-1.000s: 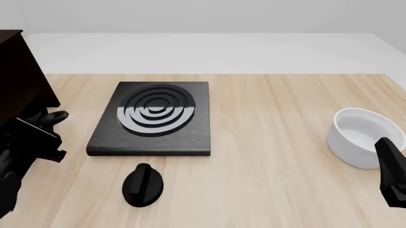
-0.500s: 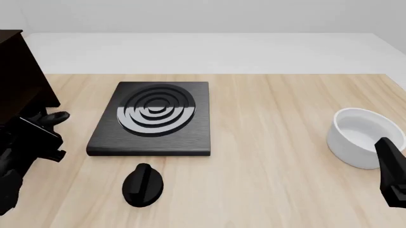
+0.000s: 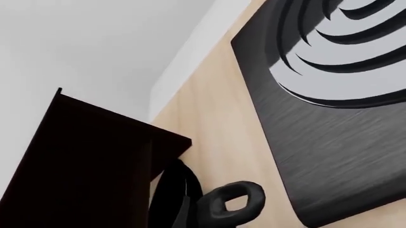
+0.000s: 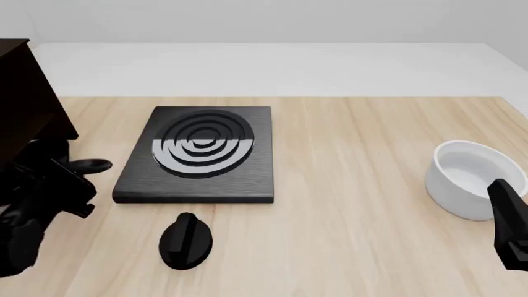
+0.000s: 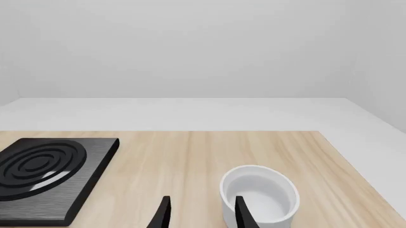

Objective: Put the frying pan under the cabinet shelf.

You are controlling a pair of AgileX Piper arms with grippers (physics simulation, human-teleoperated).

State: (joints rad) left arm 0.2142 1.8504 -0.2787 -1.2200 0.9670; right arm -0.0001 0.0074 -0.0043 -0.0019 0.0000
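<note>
The black loop end of the frying pan's handle [image 4: 93, 165] shows, sticking out to the right of my left gripper [image 4: 69, 176]; part of the pan's dark round body shows too, by the foot of the cabinet shelf. The left wrist view has the same loop [image 3: 232, 203] beside a dark finger [image 3: 171, 202], close to the foot of the cabinet shelf [image 3: 82, 161]. That gripper appears shut on the handle. The dark brown cabinet shelf [image 4: 25, 93] stands at the table's far left edge. My right gripper [image 4: 507, 226] hangs open at the near right, holding nothing.
A square black stove plate [image 4: 198, 154] with concentric rings lies left of centre. A black knob-shaped object [image 4: 185, 241] sits in front of it. A white bowl [image 4: 472, 179] stands at the right, just beyond the right gripper's fingers [image 5: 163, 216].
My left arm and the handle's loop end have shifted together to the right and toward the camera. The right arm has not moved.
</note>
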